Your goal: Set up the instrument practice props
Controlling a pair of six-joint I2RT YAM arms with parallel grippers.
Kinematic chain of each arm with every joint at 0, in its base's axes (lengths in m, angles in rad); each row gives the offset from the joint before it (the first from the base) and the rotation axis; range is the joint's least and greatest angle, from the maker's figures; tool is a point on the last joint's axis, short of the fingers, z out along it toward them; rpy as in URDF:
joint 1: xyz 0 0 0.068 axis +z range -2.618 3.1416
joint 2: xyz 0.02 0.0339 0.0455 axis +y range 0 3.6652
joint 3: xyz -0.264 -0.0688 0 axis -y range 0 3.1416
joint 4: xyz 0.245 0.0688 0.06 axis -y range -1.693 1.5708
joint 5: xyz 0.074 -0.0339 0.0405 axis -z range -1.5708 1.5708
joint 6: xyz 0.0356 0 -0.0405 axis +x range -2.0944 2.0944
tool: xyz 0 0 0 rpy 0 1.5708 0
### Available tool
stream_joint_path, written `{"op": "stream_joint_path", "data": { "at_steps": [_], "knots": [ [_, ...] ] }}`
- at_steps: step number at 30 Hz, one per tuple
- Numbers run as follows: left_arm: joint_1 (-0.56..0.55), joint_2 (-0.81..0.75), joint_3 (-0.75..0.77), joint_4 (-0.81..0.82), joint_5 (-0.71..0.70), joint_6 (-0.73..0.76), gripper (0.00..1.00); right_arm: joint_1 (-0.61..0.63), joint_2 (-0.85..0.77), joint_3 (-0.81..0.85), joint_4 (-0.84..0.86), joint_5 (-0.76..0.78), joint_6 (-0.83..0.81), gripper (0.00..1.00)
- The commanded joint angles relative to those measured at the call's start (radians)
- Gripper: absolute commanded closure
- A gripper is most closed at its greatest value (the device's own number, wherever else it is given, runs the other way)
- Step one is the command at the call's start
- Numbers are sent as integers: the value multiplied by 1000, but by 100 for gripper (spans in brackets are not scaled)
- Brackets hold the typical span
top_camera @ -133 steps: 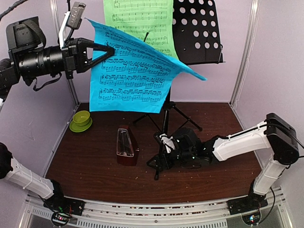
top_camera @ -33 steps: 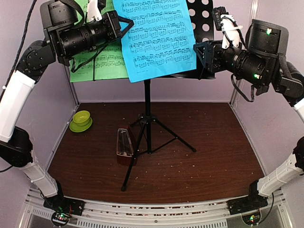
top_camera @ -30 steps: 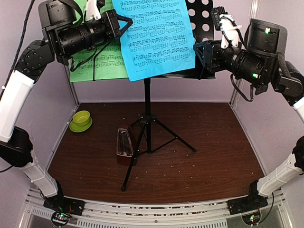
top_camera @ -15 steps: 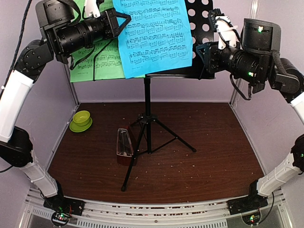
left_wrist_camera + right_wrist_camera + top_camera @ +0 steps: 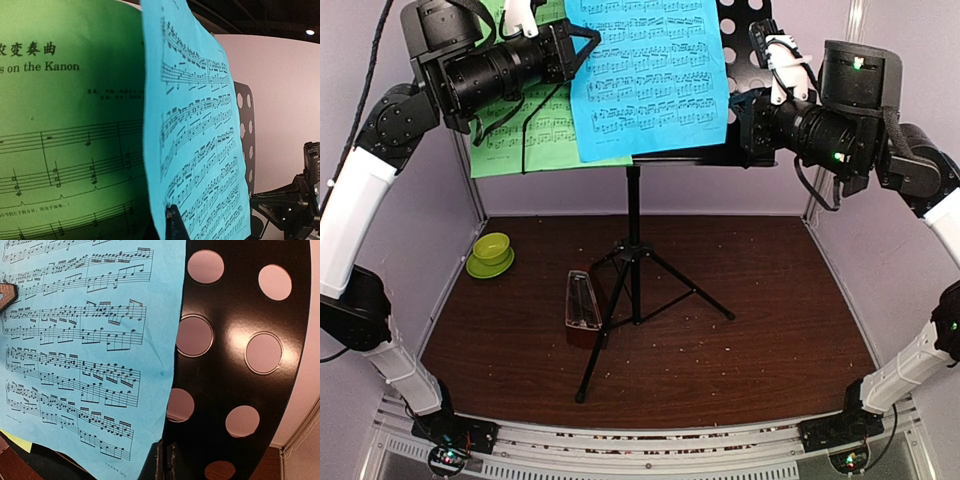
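Seating blue paper music sheet (image 5: 650, 75), pinched in both claws (image 5: 588, 45), against black hole-punched stand desk (image 5: 225, 310); next, gentle release.

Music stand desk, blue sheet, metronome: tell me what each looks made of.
Music stand desk: probably painted sheet metal; thin, glossy black, cleanly punched round holes, though plastic is possible. Blue sheet: thin matte paper, printed with notes, bowing along its edge. Metronome: reddish-brown body, wood or wood-look; its cover seems clear plastic, too small to be sure.
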Motion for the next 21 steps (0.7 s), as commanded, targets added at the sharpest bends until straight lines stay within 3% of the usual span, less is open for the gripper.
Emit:
{"op": "stream_joint_path", "data": {
  "at_steps": [1,21],
  "knots": [
    [-4,4,21,62,-15,52,100,-6,-56,-62,83,15,-37,100],
    [-8,-10,7,69,-65,124,100,-6,-201,-318,427,-7,-77,100]
  ]
}}
